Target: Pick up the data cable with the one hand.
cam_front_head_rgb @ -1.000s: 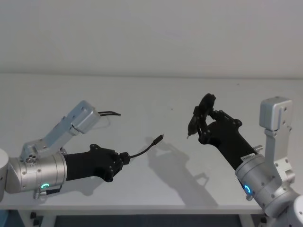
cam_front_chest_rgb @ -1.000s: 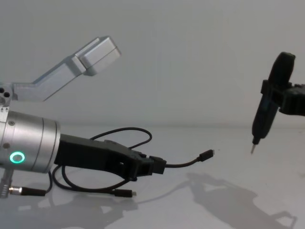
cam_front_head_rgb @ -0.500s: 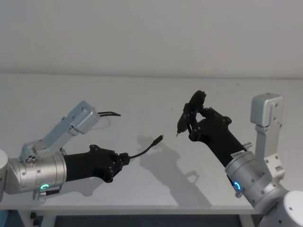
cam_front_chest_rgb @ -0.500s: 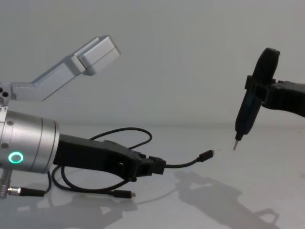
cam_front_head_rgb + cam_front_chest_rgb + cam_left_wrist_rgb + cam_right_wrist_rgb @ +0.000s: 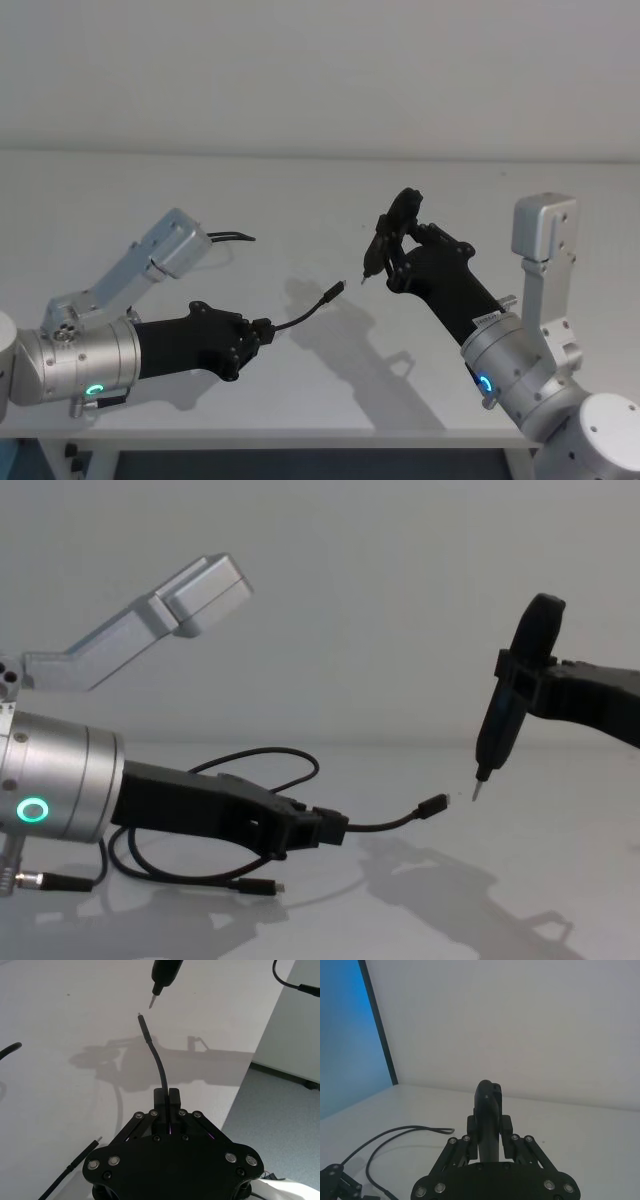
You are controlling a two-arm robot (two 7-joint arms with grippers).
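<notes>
the left gripper (image 5: 262,333), a black angular two-finger claw on a fat silver cylinder with a green ring, sits at the lower left of the head view with its fingers (image 5: 174,1097) clamped on the long thin black data cable (image 5: 385,824). one short stretch of the cable sticks out toward the middle of the frame, plug end (image 5: 335,293) up in the air. the rest loops back over the white table (image 5: 300,200) behind the arm in the chest view.

the right gripper (image 5: 520,680), coming in from the right edge there, is pinched around a slim black pen-like tool with a metal tip (image 5: 497,725). its tip hangs just beside the cable's plug, not touching.
</notes>
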